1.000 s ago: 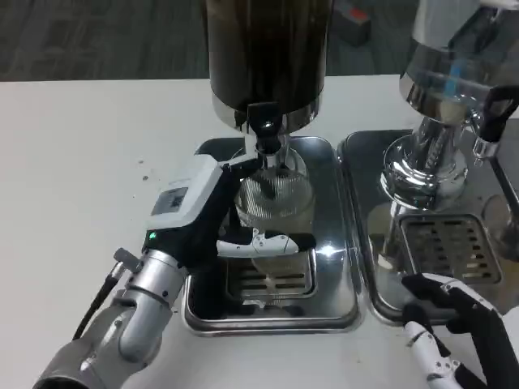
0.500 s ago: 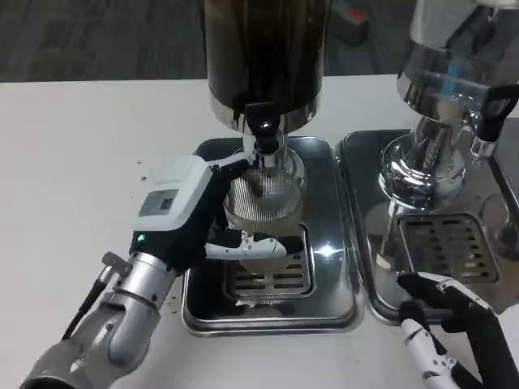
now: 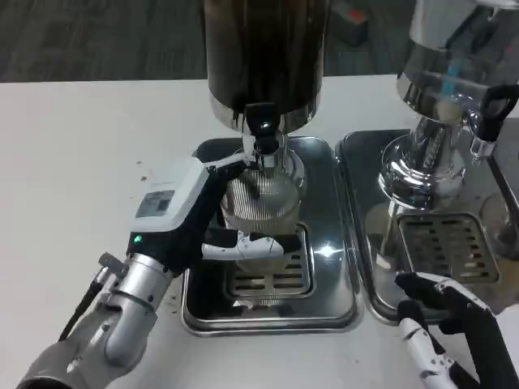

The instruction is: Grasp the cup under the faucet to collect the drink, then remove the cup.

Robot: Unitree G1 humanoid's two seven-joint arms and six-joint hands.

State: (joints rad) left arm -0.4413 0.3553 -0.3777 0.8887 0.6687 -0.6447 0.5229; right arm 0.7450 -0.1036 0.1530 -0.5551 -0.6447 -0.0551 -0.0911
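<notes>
White table (image 3: 73, 154), grey carpet (image 3: 97, 36) behind. Ribbed clear glass cup (image 3: 261, 203) clasped by left hand (image 3: 215, 219) under black faucet (image 3: 263, 128), contents unclear; right hand (image 3: 450, 324) released.

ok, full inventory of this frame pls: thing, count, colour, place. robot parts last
cup: 1, clear ribbed, under the faucet, held over the left drip tray
faucet: 1, black, at the base of the dark dispenser
dark dispenser: 1, dark contents with a chrome band, top centre, on the back of the left tray
left drip tray: 1, shiny metal with a slotted grate, centre
second dispenser: 1, clear and chrome, top right
right drip tray: 1, shiny metal with a slotted grate, right of the first tray
table: 1, white
left hand: 1, white and black, grips the cup from its left side
right hand: 1, white and black, bottom right by the right tray's front edge, holds nothing
</notes>
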